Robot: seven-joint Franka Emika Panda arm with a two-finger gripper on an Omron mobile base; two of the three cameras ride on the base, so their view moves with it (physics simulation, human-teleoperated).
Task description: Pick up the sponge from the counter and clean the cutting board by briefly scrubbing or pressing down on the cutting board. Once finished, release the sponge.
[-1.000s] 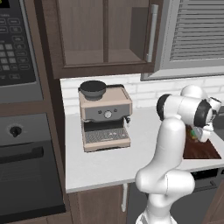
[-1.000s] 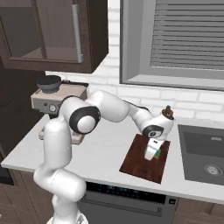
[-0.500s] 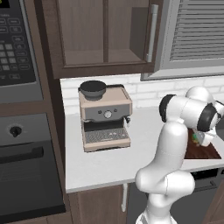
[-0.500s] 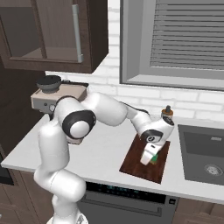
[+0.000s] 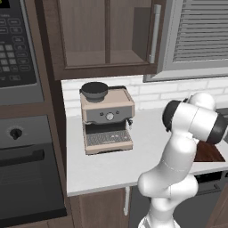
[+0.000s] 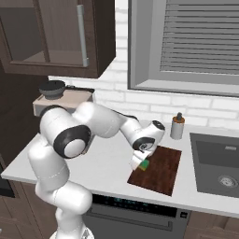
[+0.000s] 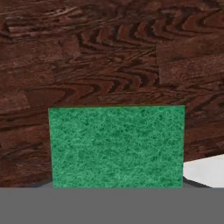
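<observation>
Sponge [image 6: 145,164] is in my fingers [image 6: 141,162], which are closed on it; in the right base view the green block sits just below my wrist, over the near-left corner of the cutting board [image 6: 161,170]. In the hand view the green face of the sponge [image 7: 116,146] covers the lower middle, with dark wood grain of the cutting board [image 7: 109,57] behind and around it and a sliver of pale counter [image 7: 205,171] at the lower right, so I am close to the board's edge. Whether the sponge is pressed onto the wood or a hair above it I cannot say for sure; it looks to be touching or nearly so. Judged progress: the pick-up is done and the sponge is at the board; what is left is to finish the brief press or scrub, then open up and let the sponge go. Surroundings: a soap dispenser bottle [image 6: 177,126] stands near the back wall just behind the board, and the dark sink basin [image 6: 217,163] lies just beside the board's far side. The espresso machine [image 5: 107,118] is well apart on the other end of the counter [image 5: 111,164], behind my arm. None of these stands in the way of a short stroke on the board; the counter edge near the sponge is the one thing I would watch.
</observation>
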